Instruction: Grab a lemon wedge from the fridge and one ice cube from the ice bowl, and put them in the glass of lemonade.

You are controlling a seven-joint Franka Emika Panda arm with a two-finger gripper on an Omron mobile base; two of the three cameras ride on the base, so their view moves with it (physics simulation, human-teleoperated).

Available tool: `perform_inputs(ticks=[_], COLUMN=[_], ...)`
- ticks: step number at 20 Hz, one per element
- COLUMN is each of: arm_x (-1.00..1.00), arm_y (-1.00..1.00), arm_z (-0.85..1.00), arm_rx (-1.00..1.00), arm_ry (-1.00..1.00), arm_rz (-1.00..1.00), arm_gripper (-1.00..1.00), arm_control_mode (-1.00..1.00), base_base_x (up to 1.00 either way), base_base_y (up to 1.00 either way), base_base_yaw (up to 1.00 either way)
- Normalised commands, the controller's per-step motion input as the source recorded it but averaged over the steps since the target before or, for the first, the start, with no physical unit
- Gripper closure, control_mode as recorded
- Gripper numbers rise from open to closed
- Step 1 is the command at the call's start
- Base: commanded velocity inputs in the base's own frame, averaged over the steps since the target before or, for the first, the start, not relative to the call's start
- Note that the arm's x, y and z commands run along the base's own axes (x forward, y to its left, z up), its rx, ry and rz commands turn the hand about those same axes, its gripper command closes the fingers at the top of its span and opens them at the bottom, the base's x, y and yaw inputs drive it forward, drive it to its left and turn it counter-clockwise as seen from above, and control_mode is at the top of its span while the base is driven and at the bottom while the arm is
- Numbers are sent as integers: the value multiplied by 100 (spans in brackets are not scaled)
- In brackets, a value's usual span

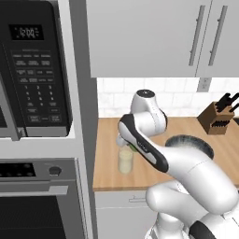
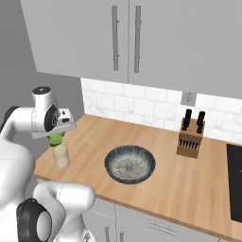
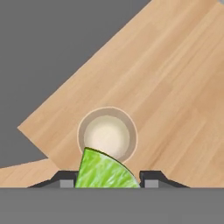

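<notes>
I have the fingers (image 3: 150, 179) clamped on the wedge (image 3: 106, 171); the glass (image 3: 106, 134) sits at 12 o'clock. The wedge looks light, slick and soft; I judge a flank grip best.

In the right base view, bare wooden counter (image 2: 165, 175) lies open between the short creamy-yellow glass (image 2: 61, 155) at left, the round speckled grey bowl (image 2: 129, 163) at centre and the brown knife block (image 2: 190, 138) at right.

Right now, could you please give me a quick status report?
Tool shut on lemon wedge, directly above glass of lemonade. Ice bowl untouched on counter. Nothing in the way.
</notes>
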Motion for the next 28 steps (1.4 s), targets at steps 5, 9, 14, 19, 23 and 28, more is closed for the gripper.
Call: perform_inputs(ticks=[5, 9, 14, 19, 23, 28], arm_x=[17, 13, 0, 2, 8, 12], arm_y=[3, 3, 0, 16, 5, 1], arm_z=[-1, -14, -24, 0, 3, 2], arm_rx=[0, 0, 3, 0, 0, 0], arm_ry=[1, 6, 0, 0, 0, 0], arm_rz=[0, 1, 4, 0, 0, 0], arm_gripper=[100, 100, 100, 100, 100, 100], arm_control_mode=[-100, -100, -100, -100, -100, -100], base_base_x=[0, 0, 0, 0, 0, 0], base_base_y=[0, 0, 0, 0, 0, 0], base_base_yaw=[0, 0, 0, 0, 0, 0])
